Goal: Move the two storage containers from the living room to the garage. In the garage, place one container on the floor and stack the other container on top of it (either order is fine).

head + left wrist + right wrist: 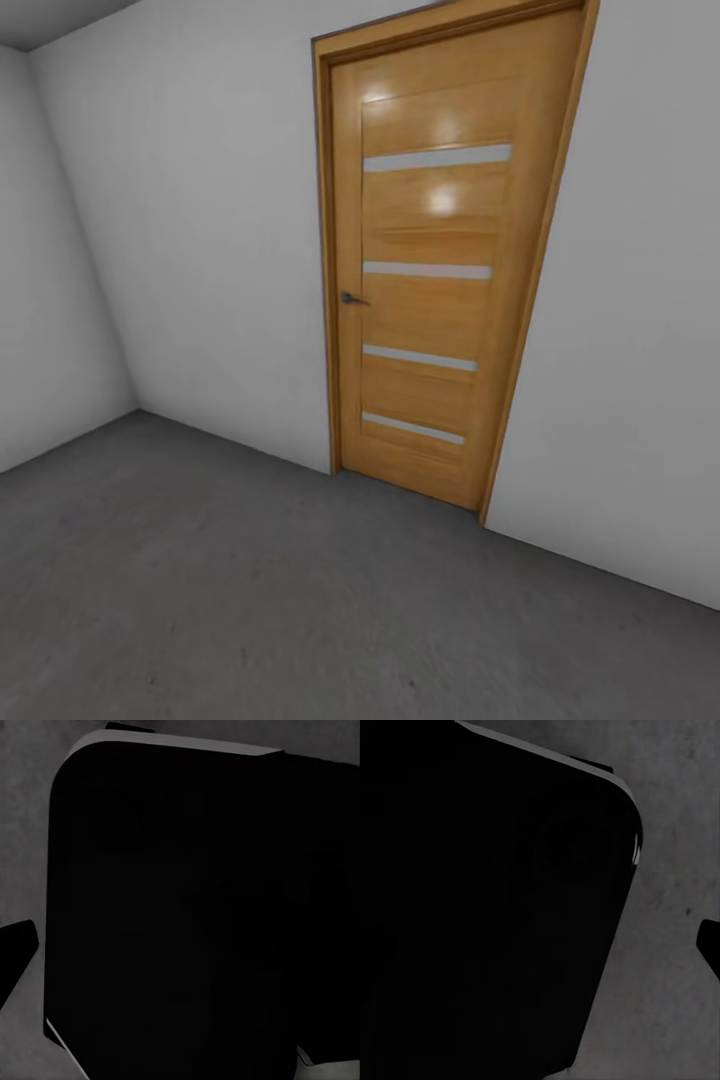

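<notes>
Garage floor (pixel 250 600) stretches grey before me; wooden door (pixel 430 260) shut just right of centre; my claws' state, I cannot tell.

Head view: even, soft light | bright glare spots on upper orange wooden panel door (pixel 435 260) | pale grey walls (pixel 200 220) lean, wide-angle distortion | wrist views: dim, large black unlit shape, grainy dark grey concrete floor (pixel 675 945).
</notes>
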You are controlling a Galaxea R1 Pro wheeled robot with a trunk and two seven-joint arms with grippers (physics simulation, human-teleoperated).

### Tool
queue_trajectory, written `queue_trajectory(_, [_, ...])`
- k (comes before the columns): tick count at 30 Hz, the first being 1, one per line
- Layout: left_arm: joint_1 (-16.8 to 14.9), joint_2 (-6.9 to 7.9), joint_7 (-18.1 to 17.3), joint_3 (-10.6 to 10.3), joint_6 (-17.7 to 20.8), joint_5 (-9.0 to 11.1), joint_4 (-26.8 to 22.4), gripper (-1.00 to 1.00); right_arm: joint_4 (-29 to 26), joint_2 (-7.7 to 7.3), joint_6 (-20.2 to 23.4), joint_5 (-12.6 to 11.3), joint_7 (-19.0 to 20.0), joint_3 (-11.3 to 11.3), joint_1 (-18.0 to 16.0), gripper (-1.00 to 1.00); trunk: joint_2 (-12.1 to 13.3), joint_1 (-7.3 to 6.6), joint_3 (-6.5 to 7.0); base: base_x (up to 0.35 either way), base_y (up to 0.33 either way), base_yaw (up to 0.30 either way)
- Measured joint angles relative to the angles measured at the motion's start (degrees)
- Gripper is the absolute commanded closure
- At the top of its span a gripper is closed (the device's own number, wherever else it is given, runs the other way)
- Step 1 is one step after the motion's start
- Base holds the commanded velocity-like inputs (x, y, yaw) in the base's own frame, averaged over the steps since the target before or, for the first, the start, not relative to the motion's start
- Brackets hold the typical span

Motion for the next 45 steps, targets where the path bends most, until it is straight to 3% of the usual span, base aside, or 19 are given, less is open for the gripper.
queue_trajectory(16, [0.0,0.06,0.0,0.0,0.0,0.0,0.0,-1.00,0.0,0.03,0.0,0.0,0.0,0.0,0.0,-1.00,0.0,0.00,0.00,0.211,0.008,0.000])
queue_trajectory(45, [0.0,0.00,0.0,0.0,0.0,0.0,0.0,-1.00,0.0,0.02,0.0,0.1,0.0,0.0,0.0,-1.00,0.0,0.00,0.00,0.312,0.000,0.000])
